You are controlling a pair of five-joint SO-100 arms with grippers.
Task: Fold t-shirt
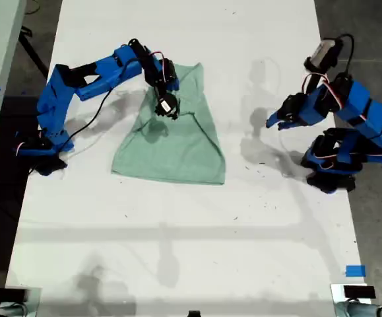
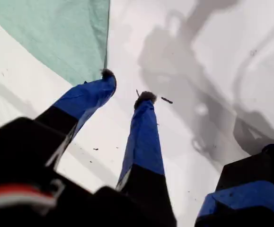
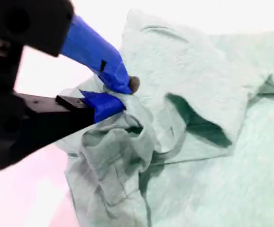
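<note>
Where the jaws meet cloth: my second gripper [image 3: 127,94] pinches a bunched fold of the t-shirt [image 1: 174,142], jaws nearly closed on it.
First jaws: my first gripper [image 2: 126,87] hangs over bare tabletop [image 1: 177,251], jaws narrowly apart, holding nothing.
T-shirt: partly folded, lying mid-tabletop toward the exterior view's left, rumpled under the second gripper.
Arms: first arm at the exterior view's right, apart from the cloth.
</note>
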